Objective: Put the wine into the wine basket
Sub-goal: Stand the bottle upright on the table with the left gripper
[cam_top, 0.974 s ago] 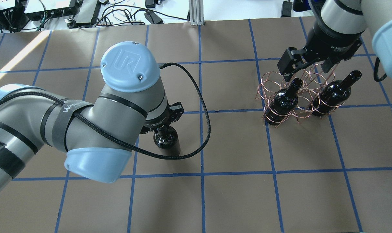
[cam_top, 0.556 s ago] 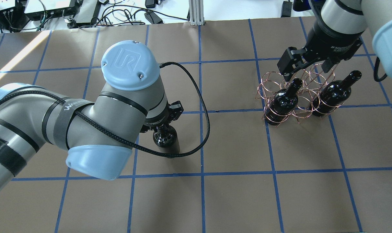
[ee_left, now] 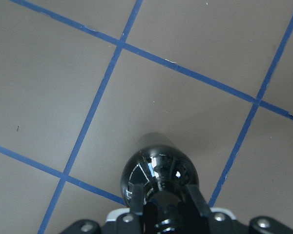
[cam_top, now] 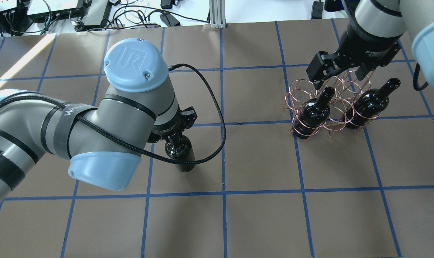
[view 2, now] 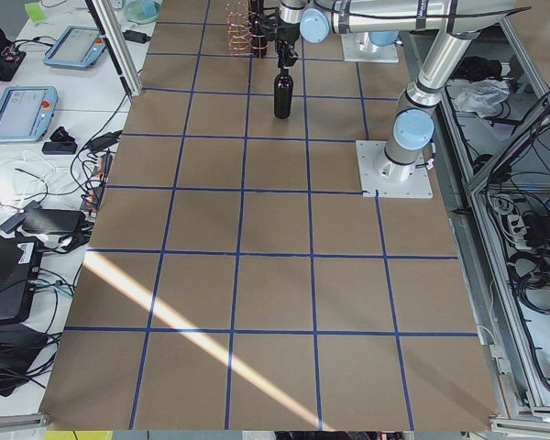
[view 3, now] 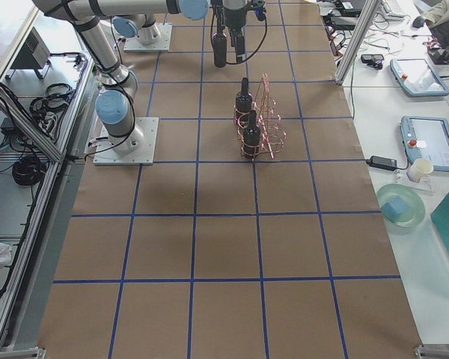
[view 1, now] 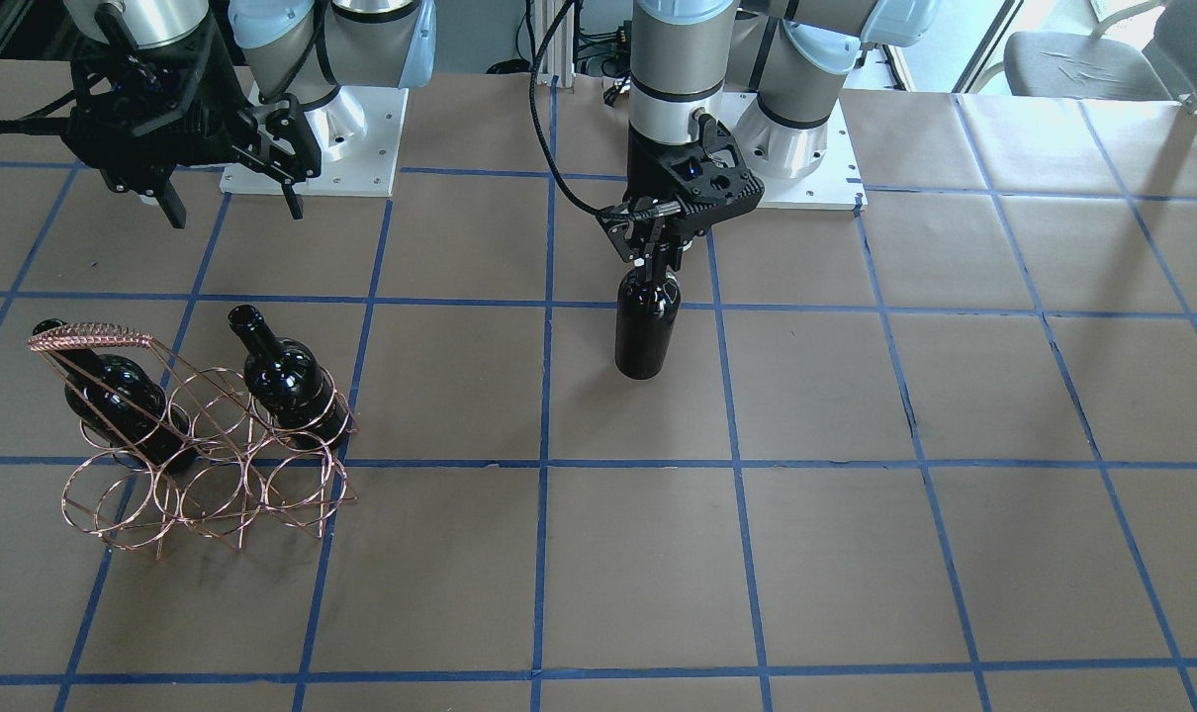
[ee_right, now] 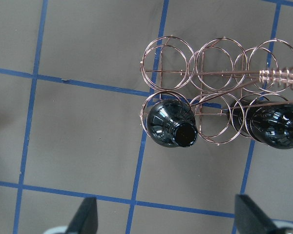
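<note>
Near the middle of the table (view 1: pixel 856 554), the left arm drops its wrist straight down, so the left gripper (view 1: pixel 661 259) points vertically at the brown paper. Its fingers (ee_left: pixel 135 195) are drawn in narrow on the neck of the wine (view 1: pixel 647 336), one on each side. The black bottle stands upright below them, just beside a blue tape line. Whether its base touches the paper cannot be told. In the overhead view, the arm's elbow and wrist housing cover most of the gripper, and only the bottle's shoulder and body show beneath.

Well apart, on the robot's right, stands the wine basket (view 1: pixel 92 337). Two other bottles (view 1: pixel 282 371) (view 1: pixel 114 391) sit in the two end rings of the row nearer the robot.

The right arm reaches in from above, and the right gripper (view 1: pixel 234 210) also points downward. It hangs over the basket's robot side with its fingers (ee_right: pixel 85 217) spread wide, holding nothing.
</note>
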`<state>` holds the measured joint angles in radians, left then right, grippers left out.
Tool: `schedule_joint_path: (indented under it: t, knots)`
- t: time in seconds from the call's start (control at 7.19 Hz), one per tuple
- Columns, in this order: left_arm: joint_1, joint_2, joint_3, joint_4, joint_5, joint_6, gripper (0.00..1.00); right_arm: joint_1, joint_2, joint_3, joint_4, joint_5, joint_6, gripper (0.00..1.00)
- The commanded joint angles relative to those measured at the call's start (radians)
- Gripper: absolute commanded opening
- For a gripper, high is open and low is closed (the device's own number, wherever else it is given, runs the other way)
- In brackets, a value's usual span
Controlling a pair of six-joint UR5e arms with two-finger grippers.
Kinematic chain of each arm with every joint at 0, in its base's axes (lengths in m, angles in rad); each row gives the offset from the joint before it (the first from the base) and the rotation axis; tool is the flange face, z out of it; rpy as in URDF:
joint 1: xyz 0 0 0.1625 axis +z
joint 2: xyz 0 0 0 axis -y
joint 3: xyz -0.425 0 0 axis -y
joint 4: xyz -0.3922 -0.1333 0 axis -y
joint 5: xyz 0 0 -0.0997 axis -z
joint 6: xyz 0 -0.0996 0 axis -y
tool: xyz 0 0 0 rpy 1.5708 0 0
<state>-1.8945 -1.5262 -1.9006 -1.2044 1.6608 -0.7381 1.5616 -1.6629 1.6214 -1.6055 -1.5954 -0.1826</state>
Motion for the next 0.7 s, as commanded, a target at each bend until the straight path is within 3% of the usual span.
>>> schedule_joint_path:
  t: [0.0, 0.28, 0.42, 0.56]
  knots:
    - [0.002, -0.003, 0.0, -0.003, 0.005, -0.009, 0.99, 0.0, 0.0, 0.0, 0.004, 0.0, 0.0, 1.0]
    - [0.0, -0.002, 0.008, -0.02, 0.005, -0.011, 1.0, 0.0, 0.0, 0.0, 0.006, 0.0, -0.002, 1.0]
    - [0.014, 0.011, 0.064, -0.047, 0.005, 0.02, 1.0, 0.0, 0.0, 0.0, 0.007, 0.002, 0.0, 1.0]
    - [0.062, 0.006, 0.184, -0.182, -0.001, 0.07, 1.0, 0.001, -0.001, 0.0, 0.009, 0.003, 0.02, 1.0]
